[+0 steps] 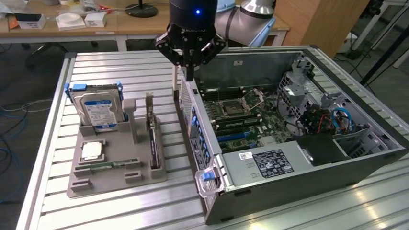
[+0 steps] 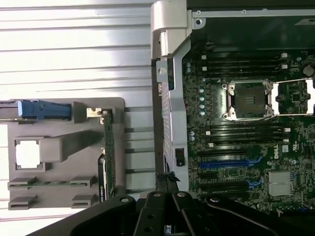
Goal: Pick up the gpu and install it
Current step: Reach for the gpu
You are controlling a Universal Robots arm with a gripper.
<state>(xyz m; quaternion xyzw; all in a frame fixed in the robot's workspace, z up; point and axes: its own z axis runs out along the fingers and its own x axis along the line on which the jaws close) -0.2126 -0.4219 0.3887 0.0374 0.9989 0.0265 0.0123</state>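
Note:
The gpu is a thin dark card standing on edge in a slot of the grey holder, with its metal bracket end pointing up. In the wrist view, the gpu appears edge-on as a narrow green strip. My gripper hangs above the near wall of the open computer case, beyond and to the exterior view's right of the card. Its fingers are shut together with nothing between them. The wrist view has my gripper over the case wall, apart from the card.
The holder also carries a silver hard drive with blue rails, a square processor chip and a memory stick. Inside the case lie the motherboard with blue slots and a power supply. A ribbed metal table lies beneath.

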